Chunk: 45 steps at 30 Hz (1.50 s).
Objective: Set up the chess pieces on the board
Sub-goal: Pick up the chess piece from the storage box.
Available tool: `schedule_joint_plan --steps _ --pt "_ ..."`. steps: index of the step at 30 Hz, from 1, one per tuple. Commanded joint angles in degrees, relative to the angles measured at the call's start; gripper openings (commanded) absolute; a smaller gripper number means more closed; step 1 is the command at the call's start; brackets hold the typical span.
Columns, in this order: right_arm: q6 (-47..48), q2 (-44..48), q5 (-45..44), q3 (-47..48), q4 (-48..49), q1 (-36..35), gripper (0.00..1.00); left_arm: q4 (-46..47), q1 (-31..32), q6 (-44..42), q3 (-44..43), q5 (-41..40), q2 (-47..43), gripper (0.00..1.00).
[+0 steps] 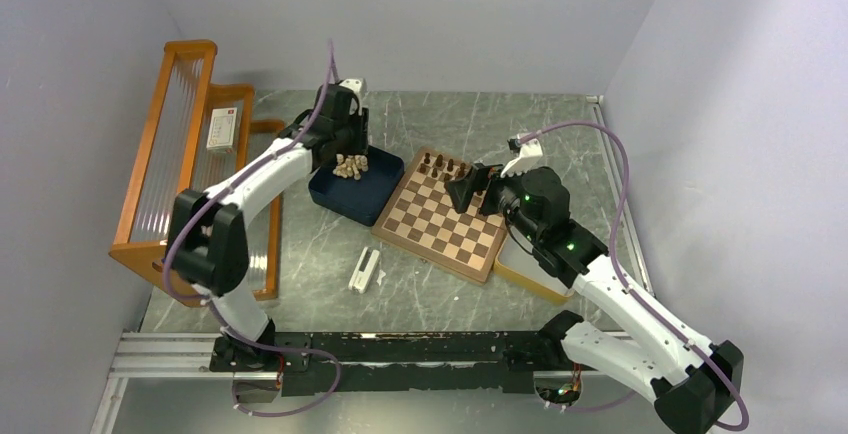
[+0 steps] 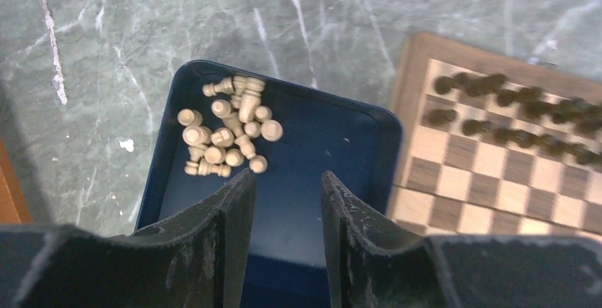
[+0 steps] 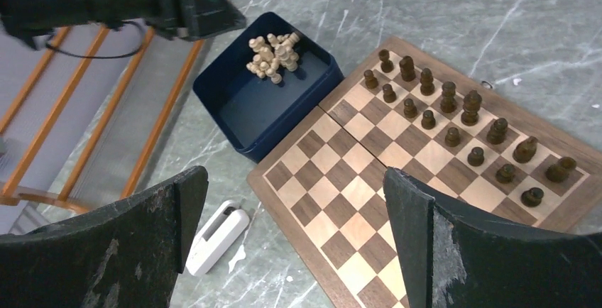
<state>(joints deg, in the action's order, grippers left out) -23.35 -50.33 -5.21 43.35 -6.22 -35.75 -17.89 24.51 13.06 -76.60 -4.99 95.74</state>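
The chessboard [image 1: 440, 219] lies mid-table; it also shows in the right wrist view [image 3: 369, 180] and the left wrist view [image 2: 490, 173]. Several dark brown pieces [image 3: 454, 120] stand in two rows along its far edge. Several pale tan pieces [image 2: 231, 127] lie heaped in the dark blue tray [image 2: 319, 173], also in the top view [image 1: 351, 166]. My left gripper [image 2: 287, 177] is open and empty, hovering over the tray's far edge just beyond the heap. My right gripper [image 3: 294, 180] is wide open and empty, held above the board's far half.
A wooden rack [image 1: 175, 154] with a small box stands at the left. A white plastic object [image 1: 364, 270] lies on the marble in front of the board. A pale yellow-rimmed tray [image 1: 525, 276] sits under the right arm.
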Motion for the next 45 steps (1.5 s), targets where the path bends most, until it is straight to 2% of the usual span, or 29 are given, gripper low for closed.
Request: schedule_joint_plan --steps 1,10,23,45 --pt "-0.28 1.1 3.0 -0.85 3.48 -0.24 0.98 0.14 -0.34 -2.12 -4.46 -5.81 6.09 0.43" --pt "-1.3 0.34 3.98 -0.3 3.86 -0.22 0.97 4.07 -0.34 -5.41 -4.95 -3.16 11.4 0.38" --pt "-2.26 0.23 4.3 -0.46 3.63 -0.2 0.96 2.31 -0.34 -6.6 -10.21 -3.34 17.33 0.35" --pt "-1.34 -0.39 2.87 0.93 1.69 -0.27 0.96 1.46 -0.34 -6.8 -10.16 -4.21 20.46 0.31"
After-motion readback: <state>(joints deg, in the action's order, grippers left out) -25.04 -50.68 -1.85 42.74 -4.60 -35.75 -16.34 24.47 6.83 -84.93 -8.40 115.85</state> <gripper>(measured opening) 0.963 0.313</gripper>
